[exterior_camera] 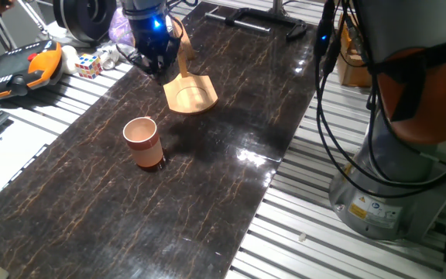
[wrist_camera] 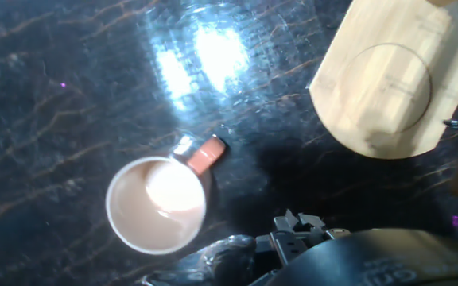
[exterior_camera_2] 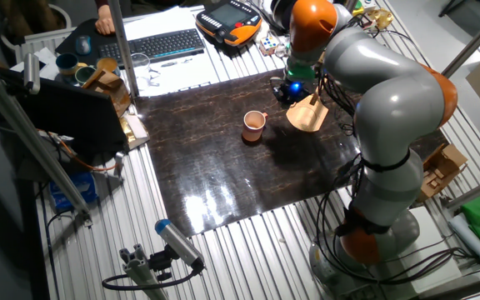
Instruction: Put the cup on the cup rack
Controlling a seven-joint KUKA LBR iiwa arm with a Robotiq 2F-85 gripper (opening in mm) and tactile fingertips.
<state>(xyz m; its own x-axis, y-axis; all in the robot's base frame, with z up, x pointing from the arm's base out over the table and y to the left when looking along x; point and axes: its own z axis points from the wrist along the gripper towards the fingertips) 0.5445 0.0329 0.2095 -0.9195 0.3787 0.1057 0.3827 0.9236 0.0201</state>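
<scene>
The cup stands upright on the dark marbled tabletop, reddish-brown outside and pale pinkish inside. It also shows in the other fixed view and from above in the hand view, where a short reddish handle sticks out of its side. The cup rack is a light wooden base with a round recess and a curved post, behind and to the right of the cup; it shows too in the other views. My gripper hangs empty beside the rack's post, above and behind the cup. Its jaws are not clearly seen.
An orange teach pendant and a Rubik's cube lie at the left on the slatted metal bench. A keyboard lies farther off. The arm's base and cables stand to the right of the tabletop.
</scene>
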